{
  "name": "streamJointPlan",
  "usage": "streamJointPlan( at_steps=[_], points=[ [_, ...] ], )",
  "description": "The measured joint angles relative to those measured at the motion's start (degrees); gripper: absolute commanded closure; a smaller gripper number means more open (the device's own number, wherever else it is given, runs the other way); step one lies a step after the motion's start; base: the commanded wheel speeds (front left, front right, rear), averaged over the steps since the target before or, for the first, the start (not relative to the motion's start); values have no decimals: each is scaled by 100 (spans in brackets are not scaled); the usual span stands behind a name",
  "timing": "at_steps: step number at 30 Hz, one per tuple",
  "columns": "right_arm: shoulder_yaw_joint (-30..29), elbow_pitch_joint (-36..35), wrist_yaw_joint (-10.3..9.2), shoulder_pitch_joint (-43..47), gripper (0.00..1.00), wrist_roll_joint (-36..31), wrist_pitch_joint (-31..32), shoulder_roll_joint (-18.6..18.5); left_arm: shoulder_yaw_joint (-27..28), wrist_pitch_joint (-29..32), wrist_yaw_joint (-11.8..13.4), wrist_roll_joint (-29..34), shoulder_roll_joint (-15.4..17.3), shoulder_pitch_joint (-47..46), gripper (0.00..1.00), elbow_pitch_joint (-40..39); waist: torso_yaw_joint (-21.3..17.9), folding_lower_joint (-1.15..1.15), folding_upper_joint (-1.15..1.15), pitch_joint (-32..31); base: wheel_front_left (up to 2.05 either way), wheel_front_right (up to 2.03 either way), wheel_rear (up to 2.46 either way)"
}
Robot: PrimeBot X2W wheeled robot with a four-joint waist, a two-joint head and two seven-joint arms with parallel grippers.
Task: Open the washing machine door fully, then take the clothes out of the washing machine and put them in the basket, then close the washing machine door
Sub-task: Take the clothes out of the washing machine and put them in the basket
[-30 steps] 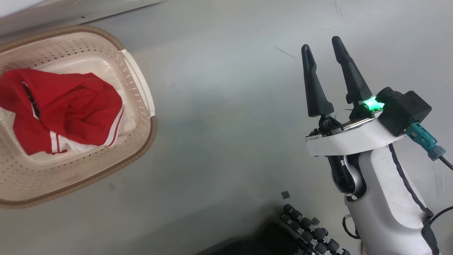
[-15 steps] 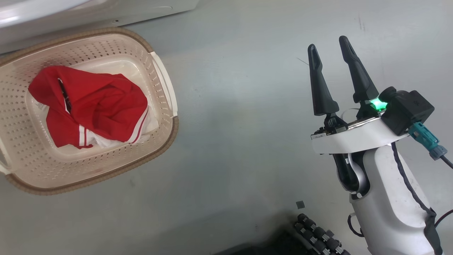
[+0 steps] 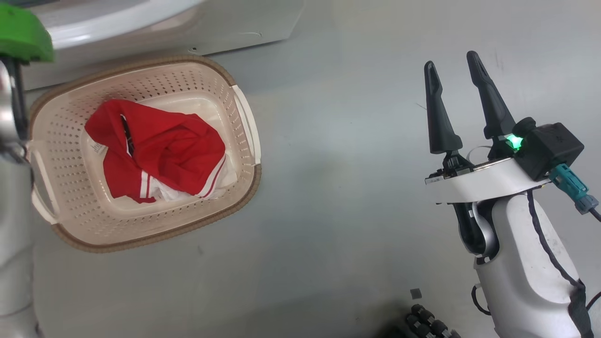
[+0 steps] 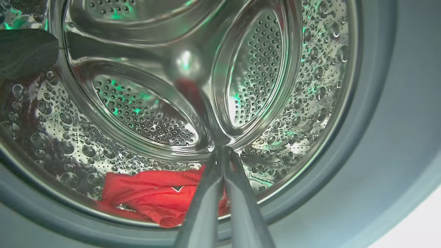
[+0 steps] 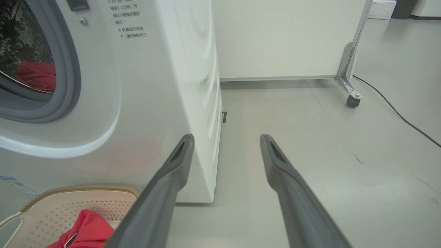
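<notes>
Head view, left to right: my left forearm (image 3: 14, 234) is hanging at the edge. The basket (image 3: 141, 63) is sitting on the floor (image 3: 328, 211) just in front of the washing machine (image 3: 141, 28), with some of the clothes (image 3: 164, 150) lying bunched inside. My right pincer (image 3: 450, 61) is hovering well apart from it, fingers spread.

Left wrist view: a red garment (image 4: 148, 196) is lying at the low front edge of the drum (image 4: 148, 117). My left pincer (image 4: 220, 151) is pointing into that drum with its fingers pressed together. Whether they are touching the cloth I am not able to tell. The grey gasket (image 4: 372, 103) is curving along the right.
</notes>
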Motion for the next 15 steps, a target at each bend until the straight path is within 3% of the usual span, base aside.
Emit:
streamJointPlan(
  at_steps=[12, 13, 15],
  points=[
    [-177, 219, 2, 389, 0, -179, 0, -81, 97, -876, 30, -96, -749, 1900, 100, -211, 288, 0, 0, -695, 0, 0, 0],
    [-191, 241, 2, 430, 0, -210, 0, -88, 97, -911, 41, -110, -814, 2034, 96, -208, 310, 0, 0, -760, 0, 0, 0],
    [-227, 270, 2, 505, 0, -220, 0, -100, 47, -998, 52, -112, -906, 2291, 79, -204, 356, 0, 0, -894, 0, 0, 0]
  ],
)
